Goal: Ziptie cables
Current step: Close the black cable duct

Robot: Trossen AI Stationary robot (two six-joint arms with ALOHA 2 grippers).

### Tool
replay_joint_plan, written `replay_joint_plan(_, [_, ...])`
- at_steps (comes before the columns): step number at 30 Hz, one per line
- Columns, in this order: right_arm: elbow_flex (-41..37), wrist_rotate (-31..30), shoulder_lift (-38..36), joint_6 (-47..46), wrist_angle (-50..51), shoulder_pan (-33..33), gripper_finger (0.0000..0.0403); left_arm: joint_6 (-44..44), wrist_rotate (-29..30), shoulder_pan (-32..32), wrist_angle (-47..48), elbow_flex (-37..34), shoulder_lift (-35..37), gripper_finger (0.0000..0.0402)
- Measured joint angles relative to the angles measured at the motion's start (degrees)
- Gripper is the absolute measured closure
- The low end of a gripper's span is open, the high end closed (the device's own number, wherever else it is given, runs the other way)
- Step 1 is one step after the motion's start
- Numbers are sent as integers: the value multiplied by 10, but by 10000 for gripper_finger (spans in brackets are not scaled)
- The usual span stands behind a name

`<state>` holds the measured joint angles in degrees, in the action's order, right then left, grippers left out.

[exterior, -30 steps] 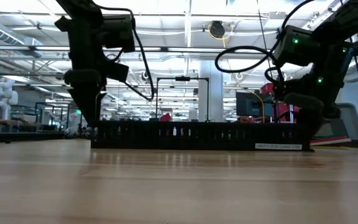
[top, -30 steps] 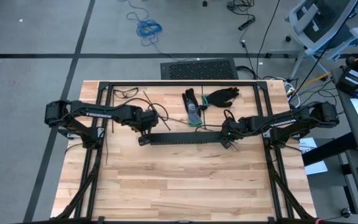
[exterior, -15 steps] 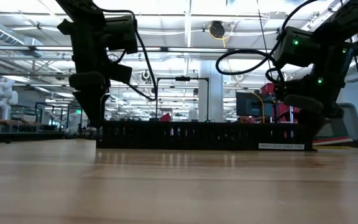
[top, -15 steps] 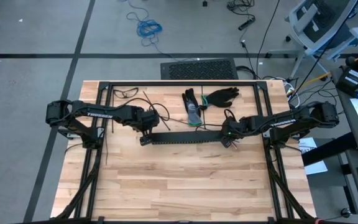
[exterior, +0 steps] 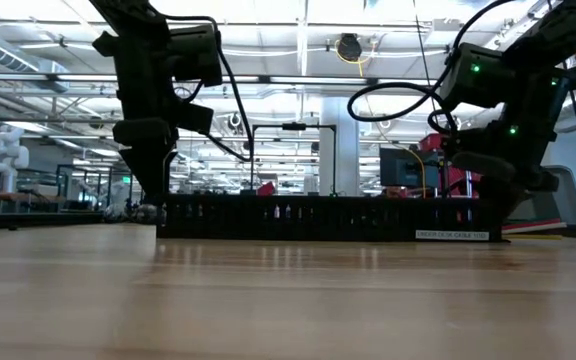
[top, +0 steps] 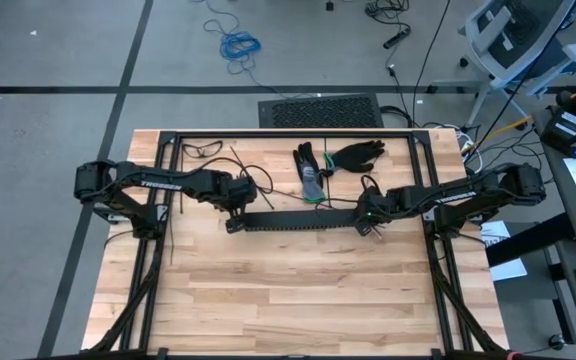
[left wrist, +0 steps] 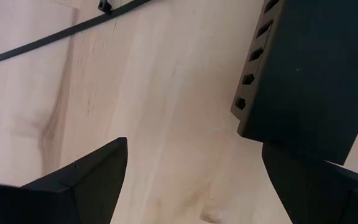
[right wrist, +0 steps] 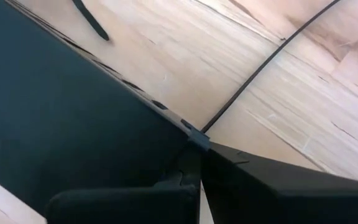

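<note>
A long black slotted rail [top: 298, 221] lies flat across the middle of the table. My left gripper [top: 233, 220] is at its left end, open and pointing down. My right gripper [top: 367, 224] is at its right end, shut on it. Thin dark zipties [top: 251, 175] lie on the wood beyond the left end; one ziptie [left wrist: 55, 37] shows in the left wrist view and another [right wrist: 272, 56] in the right wrist view. Of the coloured cables on the table I see only a green bit [top: 317, 197] beside a grey glove. My left gripper stands over the rail's left end [left wrist: 291, 118] from above, fingers spread. One finger [left wrist: 316, 183] lies against that end; the other stands apart over bare wood. My right gripper pinches the rail's wall near its right end [right wrist: 188, 134] between both fingers, from above. The rail stays on the table.
A grey glove [top: 312, 176] and a black glove [top: 358, 153] lie on the far half of the table. A black metal frame [top: 288, 134] runs along the far edge and both sides. The near half is bare wood [top: 288, 300].
The rail has slid a little toward the table's right edge, staying flat on the wood. My left gripper moved right along with its left end, and my right gripper stayed in place. Neither changed its finger gap.
</note>
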<state>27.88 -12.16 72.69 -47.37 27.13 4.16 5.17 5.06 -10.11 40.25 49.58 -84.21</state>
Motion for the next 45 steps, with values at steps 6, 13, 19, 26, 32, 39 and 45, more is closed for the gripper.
replay_joint_plan(6, [0, -1, 8, -16, -8, 0, 403, 4, 0, 0, -1, 1, -11, 38])
replay_joint_plan(13, [2, 1, 5, -8, 6, -2, 403, 9, 14, 0, 9, 5, -22, 38])
replay_joint_plan(19, [6, 25, -6, 27, 19, -2, 403, 12, 21, 0, 22, 7, -13, 38])
replay_joint_plan(26, [8, 21, -41, 27, 70, -2, 403, 10, 48, 0, 68, 16, -12, 38])
replay_joint_plan(32, [8, 1, -83, 24, 174, -2, 403, 6, 96, 0, 96, 16, -12, 38])
replay_joint_plan(39, [7, -103, -114, 1, 180, 12, 403, -27, 205, -14, 29, 15, -12, 38])
replay_joint_plan(45, [7, -100, -94, 21, 16, 66, 403, -55, 171, -59, -151, 15, -12, 38])
